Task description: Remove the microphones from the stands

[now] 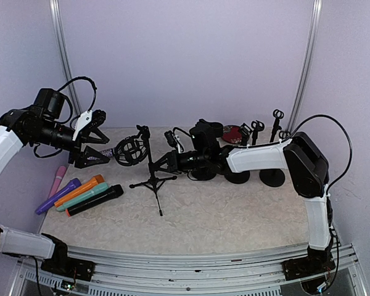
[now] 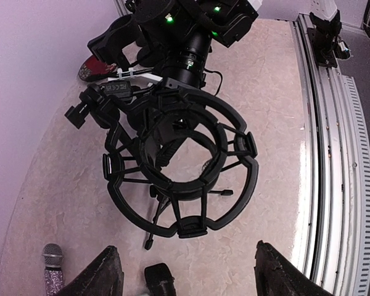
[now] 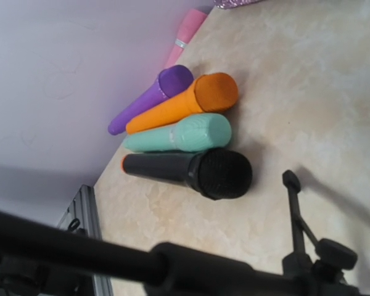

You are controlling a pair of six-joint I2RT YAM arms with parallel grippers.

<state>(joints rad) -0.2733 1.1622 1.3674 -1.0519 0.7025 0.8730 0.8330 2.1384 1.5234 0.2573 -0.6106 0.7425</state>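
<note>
Tabletop (image 1: 234, 216): beige, marbled. Stand (image 1: 153, 179) and ring mount (image 2: 185, 179): black. Along the left edge: pink microphone (image 3: 188, 31), purple microphone (image 3: 151, 98), orange microphone (image 3: 185, 105), mint-green microphone (image 3: 179, 135), black microphone (image 3: 185, 169) with an orange butt, and glitter microphone (image 1: 102, 155), sparkling purple. Left arm (image 1: 1, 154) and right arm (image 1: 259, 157): white shells, black joints.

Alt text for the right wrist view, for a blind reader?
Four handheld microphones lie side by side on the beige marbled tabletop: a purple microphone, an orange microphone, a mint-green microphone and a black mesh-headed microphone, with a pink microphone beyond them. A blurred black stand tube crosses the foreground.
</note>
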